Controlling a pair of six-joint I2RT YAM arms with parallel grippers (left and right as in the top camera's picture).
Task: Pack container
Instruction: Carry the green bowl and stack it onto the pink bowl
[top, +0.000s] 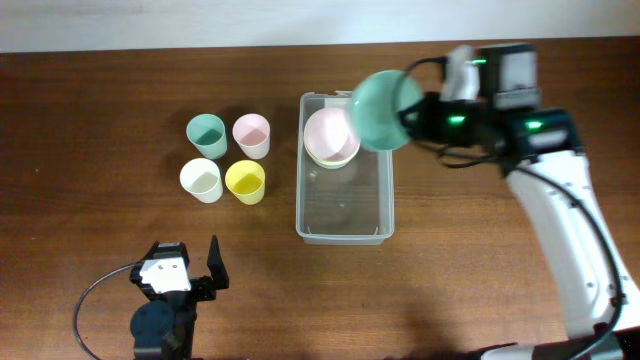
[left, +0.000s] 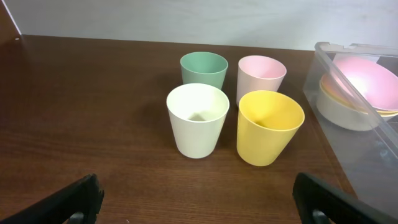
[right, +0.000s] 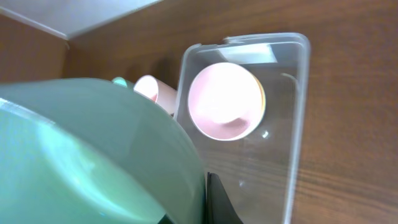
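Note:
The clear container lies mid-table with a stack of bowls, pink on top, at its far end. It also shows in the right wrist view and the left wrist view. My right gripper is shut on a green bowl, held tilted above the container's far right corner. The bowl covers about the left half of the right wrist view. My left gripper is open and empty near the front edge. Green, pink, white and yellow cups stand left of the container.
The same cups show in the left wrist view: green, pink, white, yellow. A light wall borders the table's far edge.

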